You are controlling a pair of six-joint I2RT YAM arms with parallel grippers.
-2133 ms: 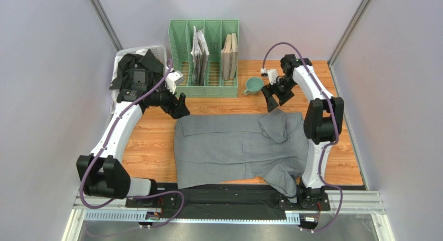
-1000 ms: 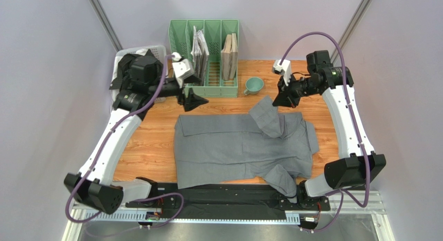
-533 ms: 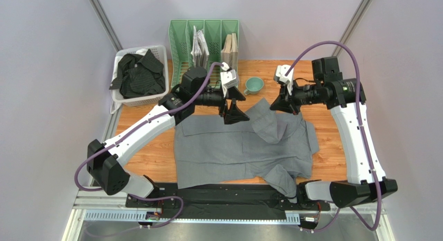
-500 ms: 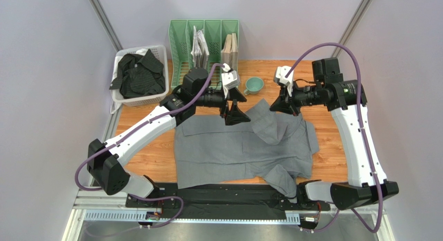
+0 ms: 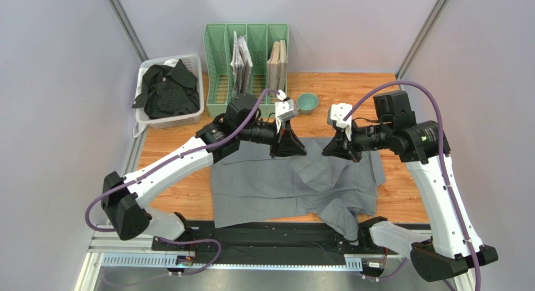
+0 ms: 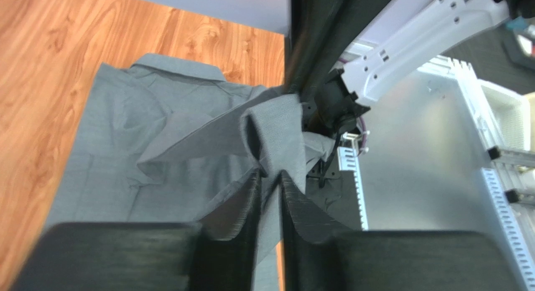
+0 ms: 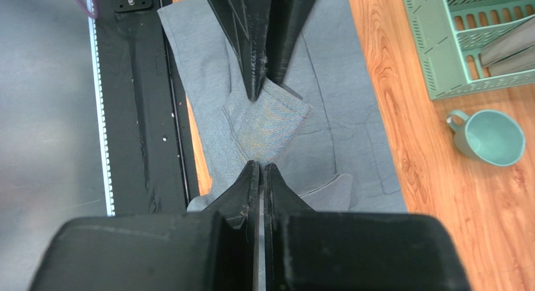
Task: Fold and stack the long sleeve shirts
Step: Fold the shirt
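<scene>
The grey long sleeve shirt (image 5: pixel 264 184) lies spread on the wooden table, one sleeve (image 5: pixel 312 167) lifted over its middle. My left gripper (image 5: pixel 295 147) is shut on one end of that sleeve, and grey cloth shows pinched between its fingers (image 6: pixel 251 197). From the other side my right gripper (image 5: pixel 331 150) is shut on the sleeve's far end, holding a flap of grey cloth (image 7: pixel 270 125) stretched towards the left fingers (image 7: pixel 254 52). The black long sleeve shirt (image 5: pixel 164 90) lies crumpled in a white basket (image 5: pixel 169 121) at the back left.
A green file rack (image 5: pixel 248 108) with papers stands at the back, a teal cup (image 5: pixel 307 102) right of it. In the right wrist view the cup (image 7: pixel 491 137) and the rack (image 7: pixel 452 59) lie beyond the shirt. A black strip (image 5: pixel 276 238) lines the near edge.
My left arm swung from the back left over to the lifted sleeve and closed on it. My right gripper closed on the sleeve and lifted it over the shirt.
</scene>
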